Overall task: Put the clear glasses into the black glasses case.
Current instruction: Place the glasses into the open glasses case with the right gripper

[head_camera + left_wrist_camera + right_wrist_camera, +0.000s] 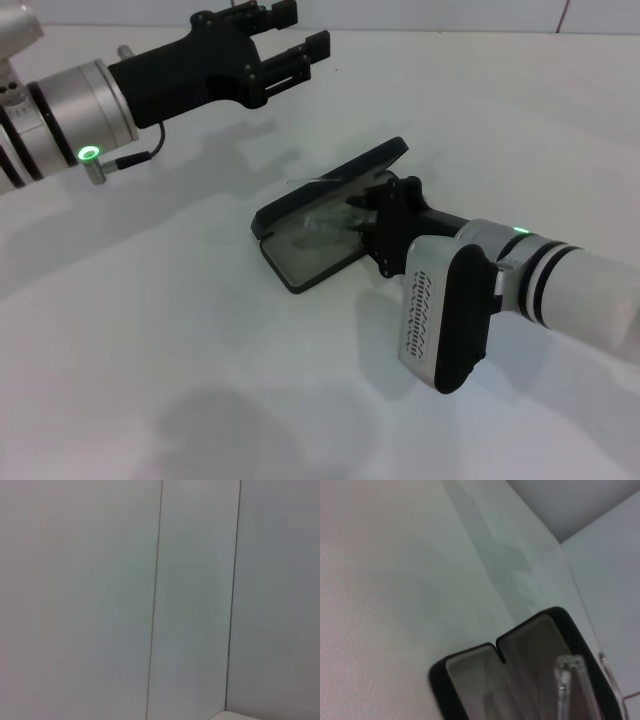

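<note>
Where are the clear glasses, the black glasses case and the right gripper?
clear glasses (322, 222), head view, on the lens lying in the open case.
black glasses case (310, 268), head view, on the grey-lined lower tray.
right gripper (368, 205), head view, at the fingertips over the case.

Black hinged rectangular glasses case (300, 262) lies open on white table (150, 350), lid raised at the far side. Clear plastic glasses (322, 222) sit w/ frame over the grey lining. Right gripper (362, 215) at the glasses. Left gripper (290, 45) open, well apart.
</note>
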Action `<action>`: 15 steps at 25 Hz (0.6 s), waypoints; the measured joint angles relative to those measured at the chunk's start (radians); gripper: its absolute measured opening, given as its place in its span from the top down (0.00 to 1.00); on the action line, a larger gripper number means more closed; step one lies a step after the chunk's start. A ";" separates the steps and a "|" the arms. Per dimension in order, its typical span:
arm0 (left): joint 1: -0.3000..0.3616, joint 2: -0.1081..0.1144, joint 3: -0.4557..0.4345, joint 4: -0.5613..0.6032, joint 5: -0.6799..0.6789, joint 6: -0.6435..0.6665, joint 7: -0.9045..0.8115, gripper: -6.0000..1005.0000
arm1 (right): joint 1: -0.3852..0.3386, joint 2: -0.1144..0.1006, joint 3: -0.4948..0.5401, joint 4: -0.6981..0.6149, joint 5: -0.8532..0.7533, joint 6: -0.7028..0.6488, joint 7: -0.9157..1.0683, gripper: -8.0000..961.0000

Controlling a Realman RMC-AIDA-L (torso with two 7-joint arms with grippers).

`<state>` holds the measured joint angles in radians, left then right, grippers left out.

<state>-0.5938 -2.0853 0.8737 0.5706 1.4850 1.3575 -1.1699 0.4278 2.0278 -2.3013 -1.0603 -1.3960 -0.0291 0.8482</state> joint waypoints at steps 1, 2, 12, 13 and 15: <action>-0.002 -0.001 0.001 -0.001 0.000 0.000 0.000 0.41 | -0.001 0.000 -0.004 0.000 -0.001 0.006 -0.003 0.84; -0.004 -0.001 0.002 -0.001 0.000 0.000 0.000 0.41 | -0.001 0.000 -0.006 0.000 -0.002 0.008 -0.003 0.84; 0.000 -0.002 0.002 0.000 0.001 0.000 0.002 0.41 | -0.031 -0.003 -0.012 -0.051 -0.007 -0.012 -0.005 0.69; 0.001 -0.002 0.002 0.002 0.001 0.000 0.002 0.41 | -0.040 -0.006 -0.009 -0.066 -0.007 -0.028 -0.005 0.68; 0.004 -0.001 0.002 0.003 0.001 0.000 0.002 0.41 | -0.055 -0.010 0.001 -0.089 -0.009 -0.060 -0.006 0.66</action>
<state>-0.5893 -2.0863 0.8759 0.5741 1.4864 1.3576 -1.1678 0.3727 2.0179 -2.3000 -1.1491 -1.4050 -0.0892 0.8426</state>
